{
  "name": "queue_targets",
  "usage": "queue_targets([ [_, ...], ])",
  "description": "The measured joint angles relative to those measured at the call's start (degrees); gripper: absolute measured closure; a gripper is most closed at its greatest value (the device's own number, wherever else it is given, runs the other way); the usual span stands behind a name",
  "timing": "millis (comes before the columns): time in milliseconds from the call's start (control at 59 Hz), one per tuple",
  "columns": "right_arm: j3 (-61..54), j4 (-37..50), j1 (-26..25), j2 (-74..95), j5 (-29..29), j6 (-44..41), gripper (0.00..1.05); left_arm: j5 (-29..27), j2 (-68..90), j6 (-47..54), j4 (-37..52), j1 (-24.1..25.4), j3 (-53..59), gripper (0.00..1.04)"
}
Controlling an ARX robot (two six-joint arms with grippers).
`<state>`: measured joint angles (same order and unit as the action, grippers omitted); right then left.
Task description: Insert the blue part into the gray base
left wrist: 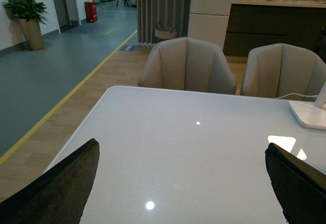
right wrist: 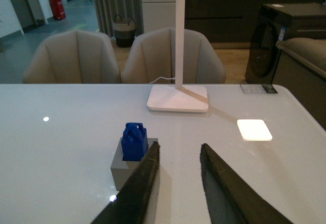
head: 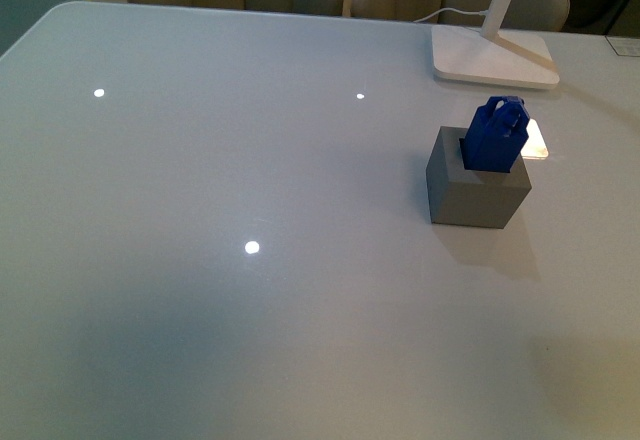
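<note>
Right end effector [right wrist: 178, 155] hung with fingers apart and empty, high above and well away from the matte gray cube base [head: 476, 192] on the white bench [head: 250, 310]. Seated in its top hole, the small deep-blue plastic block [head: 496, 136] stood upright, slightly tilted, loop knob uppermost. Left end effector [left wrist: 181, 183] gaped wide

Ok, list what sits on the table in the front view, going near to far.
Matte gray cube base → deep-blue plastic block standing in its top hole → white lamp foot by the table's far edge.
</note>
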<state>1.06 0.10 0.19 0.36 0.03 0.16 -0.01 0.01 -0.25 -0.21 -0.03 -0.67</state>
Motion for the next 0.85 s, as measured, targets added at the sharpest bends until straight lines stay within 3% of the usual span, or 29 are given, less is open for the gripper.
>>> queue_targets([
  [322,0.0,0.0,0.0,0.0,0.0,0.02,0.08,0.0,0.0,0.0,0.0,0.0,0.0,0.07],
  [847,0.0,0.0,0.0,0.0,0.0,0.02,0.09,0.0,0.0,0.02,0.0,0.0,0.0,0.07],
])
